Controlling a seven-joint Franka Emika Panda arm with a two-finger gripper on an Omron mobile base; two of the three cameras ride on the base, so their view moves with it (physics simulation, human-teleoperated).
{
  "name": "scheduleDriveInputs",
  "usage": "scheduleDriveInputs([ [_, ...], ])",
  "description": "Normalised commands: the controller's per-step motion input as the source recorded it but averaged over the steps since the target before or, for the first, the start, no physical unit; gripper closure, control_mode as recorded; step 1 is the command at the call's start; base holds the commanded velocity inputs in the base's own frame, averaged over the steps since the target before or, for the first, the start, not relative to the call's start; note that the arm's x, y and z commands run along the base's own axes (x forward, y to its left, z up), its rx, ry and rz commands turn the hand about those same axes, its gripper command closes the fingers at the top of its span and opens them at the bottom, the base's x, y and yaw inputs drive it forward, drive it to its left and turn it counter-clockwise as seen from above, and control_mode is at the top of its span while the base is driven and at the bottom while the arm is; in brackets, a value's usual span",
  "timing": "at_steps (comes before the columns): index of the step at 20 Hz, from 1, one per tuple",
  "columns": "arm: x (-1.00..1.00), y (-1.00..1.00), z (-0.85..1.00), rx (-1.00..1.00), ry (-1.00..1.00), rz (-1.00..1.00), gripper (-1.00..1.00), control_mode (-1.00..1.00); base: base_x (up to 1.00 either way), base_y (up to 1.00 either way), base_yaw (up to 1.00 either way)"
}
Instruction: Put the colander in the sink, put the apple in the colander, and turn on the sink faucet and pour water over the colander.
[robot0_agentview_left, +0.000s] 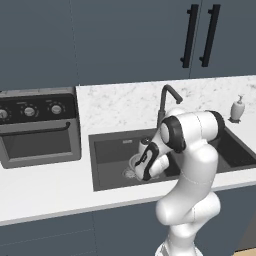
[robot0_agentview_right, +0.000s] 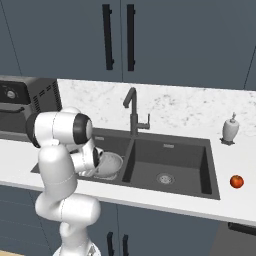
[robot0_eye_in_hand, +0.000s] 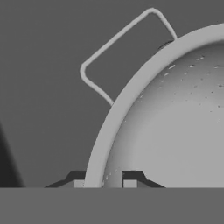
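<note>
Item: colander (robot0_eye_in_hand: 175, 122), rim clamped between my 2 fingers (robot0_eye_in_hand: 103, 183), low inside the sink (robot0_agentview_right: 210, 165) left basin. Apple (robot0_agentview_right: 237, 181): on worktop, far right.

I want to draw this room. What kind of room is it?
A kitchen, most likely: there is a double sink with a faucet in a white counter, an oven beside it, and cupboards above.
</note>
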Motion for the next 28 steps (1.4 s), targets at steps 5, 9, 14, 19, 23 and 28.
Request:
scheduleDriveInputs([
  [5,-0.24,-0.39,0.0,0.0,0.0,0.0,1.0,-1.0,0.0,0.0,0.0],
  [9,-0.36,-0.11,0.0,0.0,0.0,-0.02,1.0,-1.0,0.0,0.0,0.0],
  [14,-0.38,-0.09,0.01,0.0,0.0,-0.02,-1.0,-1.0,0.0,0.0,0.0],
  [19,-0.01,0.0,0.0,0.0,0.0,0.0,-1.0,-1.0,0.0,0.0,0.0],
  [23,-0.02,0.0,0.06,0.0,0.0,0.0,-1.0,-1.0,0.0,0.0,0.0],
  [28,-0.12,-0.01,0.38,0.0,0.0,0.0,-1.0,-1.0,0.0,0.0,0.0],
])
